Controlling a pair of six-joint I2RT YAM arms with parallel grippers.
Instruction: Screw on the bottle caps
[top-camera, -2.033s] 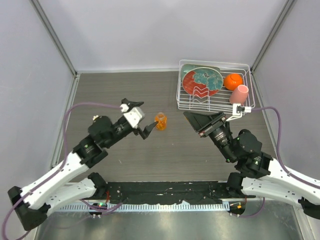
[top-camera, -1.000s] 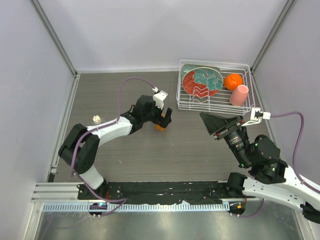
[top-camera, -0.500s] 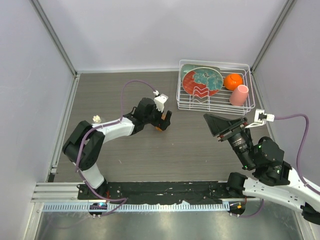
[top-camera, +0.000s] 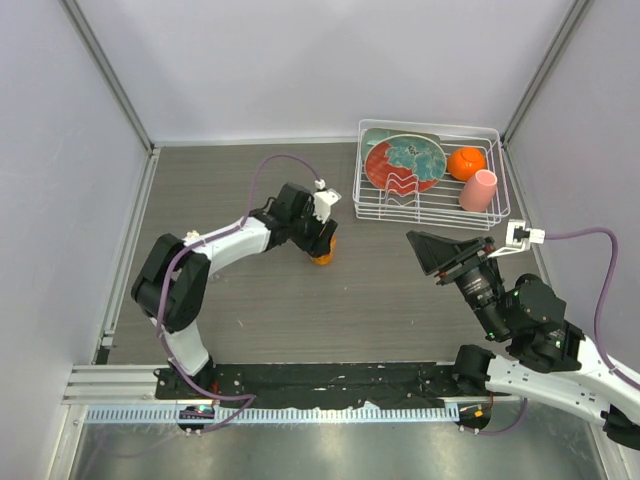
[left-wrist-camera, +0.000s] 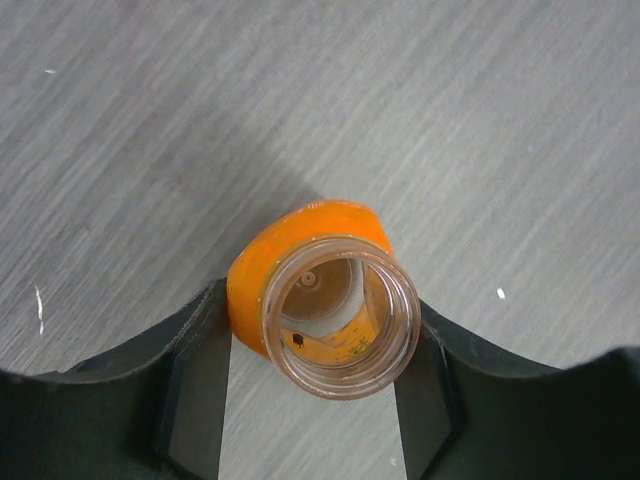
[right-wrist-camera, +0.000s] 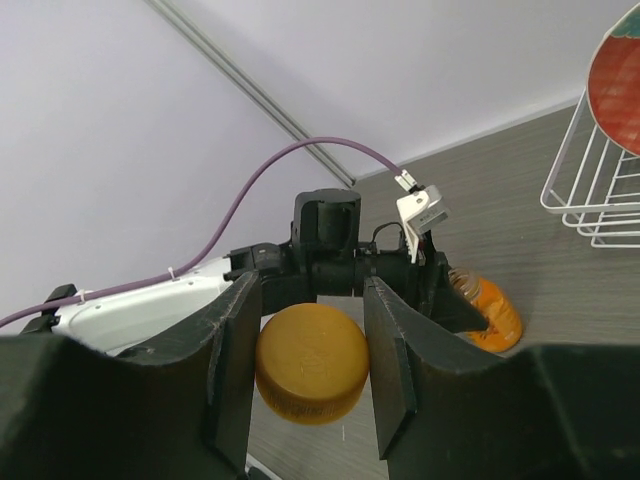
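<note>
A translucent orange bottle (left-wrist-camera: 305, 240) stands on the table with its open neck (left-wrist-camera: 340, 315) facing up. My left gripper (left-wrist-camera: 320, 312) is shut on it, one finger (left-wrist-camera: 195, 385) against each side. From above, only part of the bottle (top-camera: 323, 258) shows under the left gripper (top-camera: 322, 244). My right gripper (right-wrist-camera: 310, 350) is shut on the orange bottle cap (right-wrist-camera: 310, 365) and holds it in the air, off to the right of the bottle (right-wrist-camera: 490, 308). In the top view the right gripper (top-camera: 428, 249) hides the cap.
A white wire dish rack (top-camera: 430, 212) stands at the back right. It holds a red and teal plate (top-camera: 405, 162), an orange bowl (top-camera: 466, 162) and a pink cup (top-camera: 479, 190). The left arm stretches low across the table's left half.
The left gripper's jaws have shut on the orange bottle and its arm has come down much lower. The right arm with the cap has moved a little to the right.
</note>
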